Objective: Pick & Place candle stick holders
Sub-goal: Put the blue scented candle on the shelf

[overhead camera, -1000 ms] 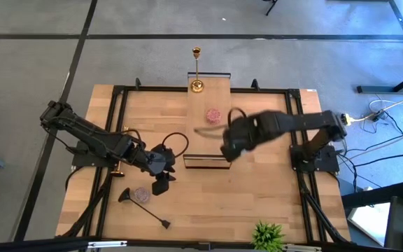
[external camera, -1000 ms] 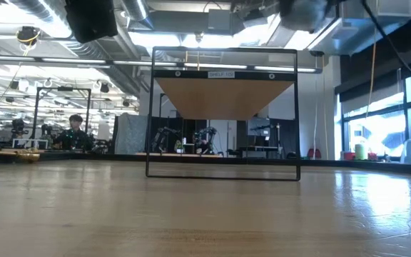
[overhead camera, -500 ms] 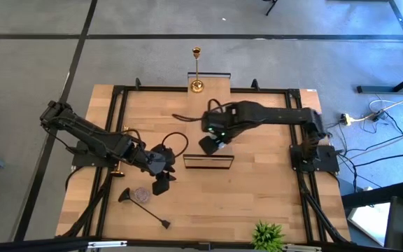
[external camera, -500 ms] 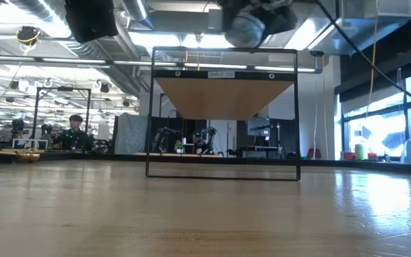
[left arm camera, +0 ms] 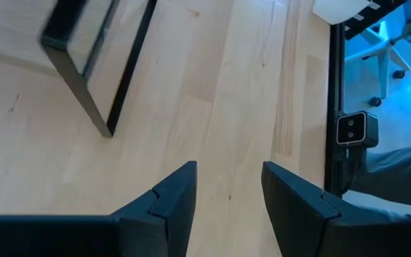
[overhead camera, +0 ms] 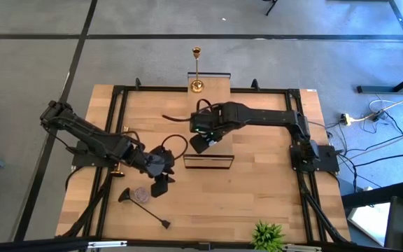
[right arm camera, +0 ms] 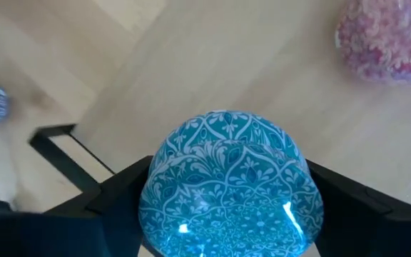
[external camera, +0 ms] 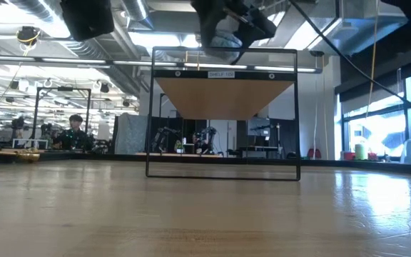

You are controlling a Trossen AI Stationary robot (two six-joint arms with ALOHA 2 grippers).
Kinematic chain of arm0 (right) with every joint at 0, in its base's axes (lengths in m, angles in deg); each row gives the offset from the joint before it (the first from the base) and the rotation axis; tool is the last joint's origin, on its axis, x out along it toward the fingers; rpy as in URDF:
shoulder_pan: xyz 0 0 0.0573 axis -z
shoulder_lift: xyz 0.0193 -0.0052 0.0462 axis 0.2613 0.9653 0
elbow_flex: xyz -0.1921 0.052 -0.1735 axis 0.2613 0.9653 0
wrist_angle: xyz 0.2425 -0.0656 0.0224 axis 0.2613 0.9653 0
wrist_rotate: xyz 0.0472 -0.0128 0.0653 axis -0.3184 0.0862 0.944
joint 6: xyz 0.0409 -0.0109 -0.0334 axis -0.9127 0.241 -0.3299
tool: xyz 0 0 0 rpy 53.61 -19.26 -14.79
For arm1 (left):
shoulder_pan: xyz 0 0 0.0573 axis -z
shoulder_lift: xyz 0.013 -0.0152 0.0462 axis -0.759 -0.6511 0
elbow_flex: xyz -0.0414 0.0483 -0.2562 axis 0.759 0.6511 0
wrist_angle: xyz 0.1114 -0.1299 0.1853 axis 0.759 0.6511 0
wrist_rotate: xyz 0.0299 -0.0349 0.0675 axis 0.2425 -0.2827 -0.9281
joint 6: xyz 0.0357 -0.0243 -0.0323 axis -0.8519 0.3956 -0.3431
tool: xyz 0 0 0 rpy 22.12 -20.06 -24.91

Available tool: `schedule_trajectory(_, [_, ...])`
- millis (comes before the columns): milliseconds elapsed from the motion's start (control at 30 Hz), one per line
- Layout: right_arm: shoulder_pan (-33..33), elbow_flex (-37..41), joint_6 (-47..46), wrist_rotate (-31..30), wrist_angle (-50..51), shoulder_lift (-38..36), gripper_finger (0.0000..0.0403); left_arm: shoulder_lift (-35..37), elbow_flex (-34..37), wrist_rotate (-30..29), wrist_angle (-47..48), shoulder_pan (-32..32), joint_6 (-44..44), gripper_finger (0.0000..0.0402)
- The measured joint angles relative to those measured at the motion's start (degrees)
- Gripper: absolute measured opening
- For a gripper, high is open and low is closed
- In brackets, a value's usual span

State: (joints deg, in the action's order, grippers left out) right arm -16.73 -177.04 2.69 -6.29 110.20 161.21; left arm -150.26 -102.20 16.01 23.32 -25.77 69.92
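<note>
High view gives, nearest, a green plant [overhead camera: 268, 234] at the edge of the tabletop [overhead camera: 257, 203]; beyond it the black candle stick holder [overhead camera: 126, 197] lies on its side, not yet placed, with a pink dome [overhead camera: 142, 194] just beside its stem; the left end effector [left arm camera: 228, 171] hovers near it, fingers spread and empty, probably ready for that pick; further, the right end effector [overhead camera: 200, 142] pinches a blue patterned dome [right arm camera: 230, 185] above the shelf [overhead camera: 208, 162], so this arm blocks the way there; farthest, the gold candle stick holder [overhead camera: 196, 70] stands upright at the shelf's back end.
</note>
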Motion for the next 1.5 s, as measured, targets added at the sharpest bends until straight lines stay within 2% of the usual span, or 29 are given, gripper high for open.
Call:
schedule_trajectory(967, [0.0, 0.1, -7.1, -1.5, 0.7, 0.0, 0.0309, 0.0, 0.0, -0.7, 1.7, 0.4, -0.2, 0.0155])
schedule_trajectory(1233, [-0.1, 0.1, -8.5, 2.6, 3.2, 3.7, 0.0309, 0.0, 0.0, -0.7, 1.7, 0.4, -0.2, 0.0155])
schedule_trajectory(1500, [-0.7, 0.1, -9.0, 1.7, 3.0, 3.9, 0.0309, 0.0, 0.0, -1.0, 1.7, 1.2, -0.1, 0.0155])
